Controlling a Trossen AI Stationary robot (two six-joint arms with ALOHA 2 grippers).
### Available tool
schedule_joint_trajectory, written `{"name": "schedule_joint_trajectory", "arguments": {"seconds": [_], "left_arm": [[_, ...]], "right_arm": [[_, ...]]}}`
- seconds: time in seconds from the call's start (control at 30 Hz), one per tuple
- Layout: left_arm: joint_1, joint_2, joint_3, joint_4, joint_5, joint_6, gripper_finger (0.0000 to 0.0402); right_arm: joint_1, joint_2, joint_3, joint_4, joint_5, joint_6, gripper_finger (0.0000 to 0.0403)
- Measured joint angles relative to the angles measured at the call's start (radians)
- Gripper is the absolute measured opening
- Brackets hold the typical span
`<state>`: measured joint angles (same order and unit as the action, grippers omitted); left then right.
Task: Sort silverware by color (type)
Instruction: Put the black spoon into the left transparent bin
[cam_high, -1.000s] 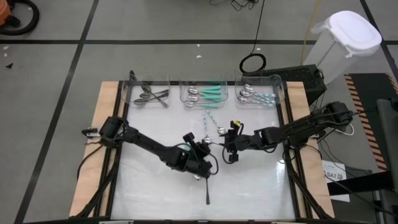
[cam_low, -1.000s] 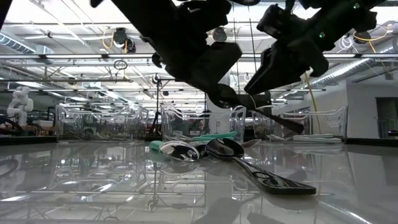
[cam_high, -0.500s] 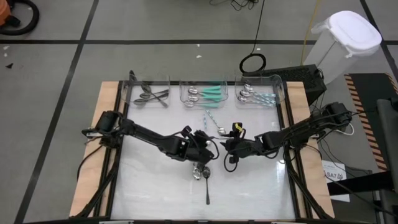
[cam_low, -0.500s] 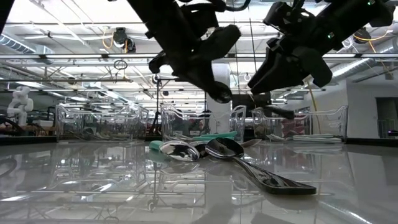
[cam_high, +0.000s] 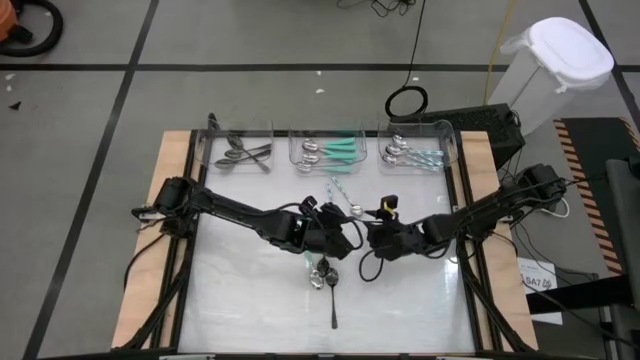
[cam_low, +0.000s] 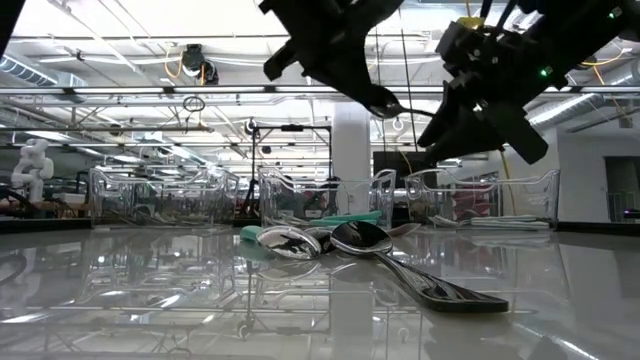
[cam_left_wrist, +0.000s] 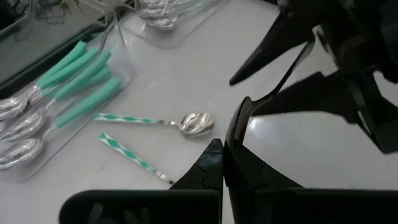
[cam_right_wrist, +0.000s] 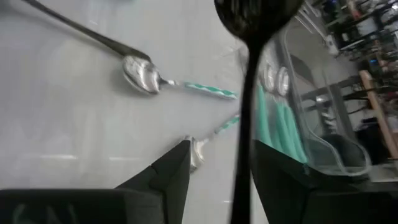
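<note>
My left gripper (cam_left_wrist: 224, 155) hangs above the table's middle, shut on a black spoon (cam_right_wrist: 244, 93). The spoon's handle (cam_left_wrist: 292, 71) reaches toward my right gripper (cam_right_wrist: 222, 146), which is open; its fingers stand on either side of the handle, and I see no touch. On the table below lie two more black spoons (cam_high: 333, 305) and a silver one (cam_high: 320, 276). Two spoons with striped teal handles (cam_left_wrist: 140, 119) lie nearer the bins. My left gripper pinches the black spoon at its bowl end (cam_left_wrist: 238, 115) between its two fingertips. The fingers slant downward, coming from the table's left. The spoon is lifted clear of the table, and its handle sticks out past the fingers toward the right gripper.
Three clear bins stand along the far edge: dark spoons (cam_high: 240, 152) in the left one, teal-handled ones (cam_high: 332, 150) in the middle one, pale-blue-handled ones (cam_high: 410, 154) in the right one. A white lidded bin (cam_high: 555, 60) stands off the table at the far right.
My left gripper has risen from near the table with the black spoon, gone toward the far edge and the right gripper, and rolled. My right gripper has turned its wrist and stayed open; the spoon's handle now runs between its fingers.
</note>
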<state>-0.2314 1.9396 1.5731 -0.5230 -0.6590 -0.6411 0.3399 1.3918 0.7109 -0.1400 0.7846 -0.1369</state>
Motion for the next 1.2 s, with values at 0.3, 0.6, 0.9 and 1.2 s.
{"name": "schedule_joint_trajectory", "arguments": {"seconds": [0.3, 0.6, 0.9, 1.2], "left_arm": [[0.029, 0.0, 0.007, -0.097, 0.079, -0.079, 0.0003], [0.044, 0.0, 0.008, -0.103, 0.101, -0.098, 0.0003], [0.048, 0.0, 0.008, -0.103, 0.103, -0.154, 0.0003], [0.046, 0.0, 0.008, -0.103, 0.109, -0.169, 0.0003]], "right_arm": [[0.025, 0.0, 0.0, -0.039, 0.096, -0.012, 0.0159], [0.03, 0.0, 0.0, -0.063, 0.105, -0.018, 0.0157], [0.03, 0.0, 0.0, -0.069, 0.104, 0.005, 0.0085], [0.03, 0.0, 0.0, -0.073, 0.099, 0.024, 0.0026]]}}
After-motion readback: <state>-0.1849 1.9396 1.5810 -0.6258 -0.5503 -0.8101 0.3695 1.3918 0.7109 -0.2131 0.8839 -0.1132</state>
